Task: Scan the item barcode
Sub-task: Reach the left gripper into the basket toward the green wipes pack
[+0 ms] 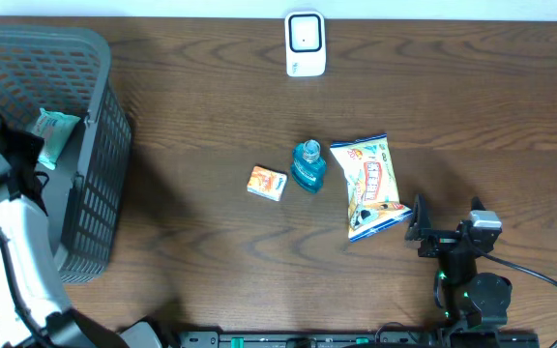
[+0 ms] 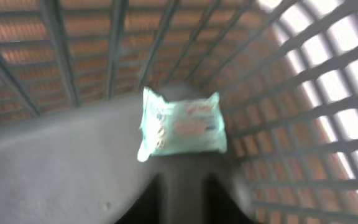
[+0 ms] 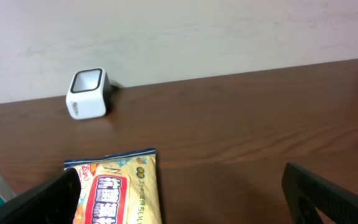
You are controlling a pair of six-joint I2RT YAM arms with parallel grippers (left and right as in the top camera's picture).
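The grey mesh basket (image 1: 104, 145) at the desk's (image 1: 211, 97) left end holds one pale green wipes pack (image 2: 182, 124), lying flat and free on its floor near a corner. The left fingers (image 2: 156, 202) hang above it, a narrow gap between them. The right fingers (image 3: 328, 193) gape wide and empty beside the snack bag (image 1: 370, 184). A blue bottle (image 1: 308, 166) and an orange box (image 1: 267, 183) lie mid-desk, and the white scanner (image 1: 306, 43) stands at the far edge.

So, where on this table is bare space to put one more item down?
Free: the wood between basket and orange box, and between scanner and bottle. Crowded: orange box, bottle and snack bag sit close together.
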